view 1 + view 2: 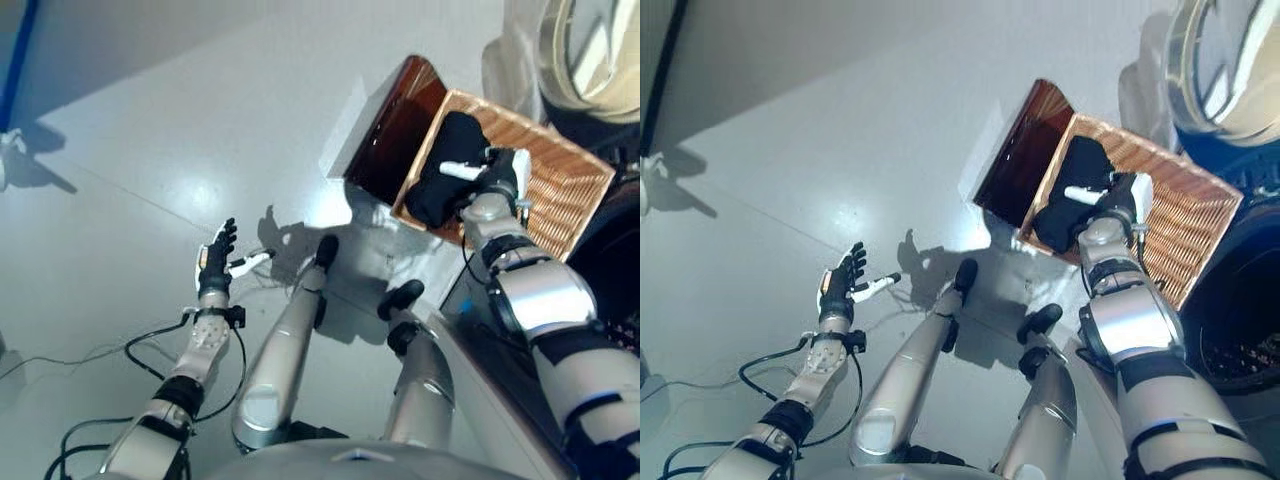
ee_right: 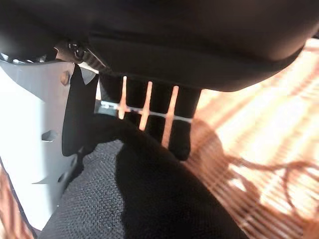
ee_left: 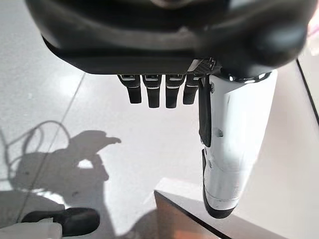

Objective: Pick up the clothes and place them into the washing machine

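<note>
So the black bundled cloth (image 1: 440,170) sits in the woven wicker basket (image 1: 560,200), right under the right hand (image 1: 500,175), whose fingers (image 2: 159,114) grip it. The left hand (image 1: 215,260) hangs relaxed, fingers straight, over the grey floor (image 1: 180,120).

Silver-grey arms, dark hands, white-covered thumbs.

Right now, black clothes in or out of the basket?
In. The black clothes lie bunched inside the wicker basket; the right hand grips them, not yet lifted.
</note>
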Motion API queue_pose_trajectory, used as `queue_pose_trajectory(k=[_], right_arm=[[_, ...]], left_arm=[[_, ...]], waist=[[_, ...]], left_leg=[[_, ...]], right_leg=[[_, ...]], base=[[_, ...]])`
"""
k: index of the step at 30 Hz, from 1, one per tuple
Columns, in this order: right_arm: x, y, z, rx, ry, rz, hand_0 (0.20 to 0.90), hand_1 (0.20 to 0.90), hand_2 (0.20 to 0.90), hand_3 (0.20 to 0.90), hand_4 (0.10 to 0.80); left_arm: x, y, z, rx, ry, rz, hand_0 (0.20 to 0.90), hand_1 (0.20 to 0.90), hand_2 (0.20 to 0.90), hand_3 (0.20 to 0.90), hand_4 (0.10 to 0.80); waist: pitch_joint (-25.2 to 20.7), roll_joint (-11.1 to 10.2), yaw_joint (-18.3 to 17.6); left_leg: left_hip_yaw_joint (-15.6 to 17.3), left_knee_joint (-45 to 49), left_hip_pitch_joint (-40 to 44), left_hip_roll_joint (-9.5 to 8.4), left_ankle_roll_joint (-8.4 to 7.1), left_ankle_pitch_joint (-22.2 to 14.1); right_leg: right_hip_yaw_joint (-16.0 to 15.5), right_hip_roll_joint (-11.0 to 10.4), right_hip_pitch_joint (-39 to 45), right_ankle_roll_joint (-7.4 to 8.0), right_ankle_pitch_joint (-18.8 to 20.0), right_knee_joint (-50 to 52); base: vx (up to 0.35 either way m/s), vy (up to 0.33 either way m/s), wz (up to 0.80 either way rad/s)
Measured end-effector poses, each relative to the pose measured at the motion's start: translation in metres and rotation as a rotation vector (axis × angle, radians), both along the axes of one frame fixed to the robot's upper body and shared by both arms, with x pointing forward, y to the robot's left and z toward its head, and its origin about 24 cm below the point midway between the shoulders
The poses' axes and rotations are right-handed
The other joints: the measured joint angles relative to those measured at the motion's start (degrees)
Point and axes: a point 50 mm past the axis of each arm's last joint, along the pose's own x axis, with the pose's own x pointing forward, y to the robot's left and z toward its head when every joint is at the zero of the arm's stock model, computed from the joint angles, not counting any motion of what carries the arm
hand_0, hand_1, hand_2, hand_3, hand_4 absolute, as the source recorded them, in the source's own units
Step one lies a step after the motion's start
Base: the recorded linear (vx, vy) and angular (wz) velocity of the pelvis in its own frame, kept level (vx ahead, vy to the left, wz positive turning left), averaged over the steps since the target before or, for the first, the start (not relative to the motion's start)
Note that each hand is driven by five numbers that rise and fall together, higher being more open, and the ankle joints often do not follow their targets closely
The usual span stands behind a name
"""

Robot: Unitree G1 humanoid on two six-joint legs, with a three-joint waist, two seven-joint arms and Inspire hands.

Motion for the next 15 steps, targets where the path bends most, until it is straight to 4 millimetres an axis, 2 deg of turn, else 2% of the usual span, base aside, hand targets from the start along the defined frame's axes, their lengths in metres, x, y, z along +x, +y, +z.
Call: queue_pose_trajectory(k=[4,6,9,13,14,15], right_arm=[[-0.008,-0.001,-0.018,0.042,0.025,-0.013,0.2,0.2,0.2,0.2,0.3],[-0.019,-0.006,-0.038,0.094,0.056,-0.05,0.2,0.2,0.2,0.2,0.3],[-0.037,-0.013,-0.066,0.154,0.103,-0.098,0.2,0.2,0.2,0.2,0.3],[-0.063,-0.01,-0.103,0.34,0.084,-0.152,0.2,0.2,0.2,0.2,0.3],[-0.076,-0.006,-0.121,0.409,0.09,-0.185,0.2,0.2,0.2,0.2,0.3],[-0.081,-0.006,-0.127,0.438,0.095,-0.201,0.2,0.2,0.2,0.2,0.3]], left_arm=[[-0.011,0.003,-0.014,0.013,0.066,0.014,0.9,0.9,0.9,0.9,0.8],[-0.019,0.002,-0.024,0.017,0.123,0.019,0.9,0.9,0.9,0.9,0.8],[-0.031,0.001,-0.037,0.013,0.186,0.023,0.9,0.9,0.9,0.9,0.8],[-0.052,0.004,-0.056,0.002,0.289,0.041,0.9,0.9,0.9,0.9,0.8],[-0.064,0.005,-0.065,0.002,0.34,0.047,0.9,0.9,0.9,0.9,0.8],[-0.069,0.004,-0.068,-0.001,0.355,0.047,0.9,0.9,0.9,0.9,0.8]], waist=[[-0.4,0.4,-1.6],[-0.9,0.8,-3.3],[-2.3,1.2,-5.2],[-3.9,1.4,-8.8],[-5.8,1.4,-10.1],[-6.7,1.4,-10.9]], left_leg=[[1.4,-1.3,3.8,0.03,0.09,0.0],[2.5,-2.7,6.8,0.06,0.59,0.4],[3.7,-5.0,10.0,-0.01,0.32,0.0],[6.1,-8.7,16.3,-0.22,0.83,0.4],[6.8,-11.3,19.0,-0.46,1.23,0.7],[7.0,-11.8,19.5,-0.56,1.22,0.7]], right_leg=[[1.4,0.6,3.5,0.63,1.9,-3.1],[2.0,1.2,6.6,1.56,4.0,-6.3],[2.4,1.8,10.5,2.18,5.8,-11.1],[3.9,2.6,16.7,3.45,9.1,-17.7],[4.0,2.8,19.1,3.7,10.0,-20.6],[4.1,2.9,19.5,3.77,10.3,-21.3]], base=[[0.024,0.019,-0.21],[-0.046,0.043,-0.24],[0.054,0.028,-0.21],[0.047,0.023,-0.33],[0.032,0.045,-0.29],[0.03,0.054,-0.31]])
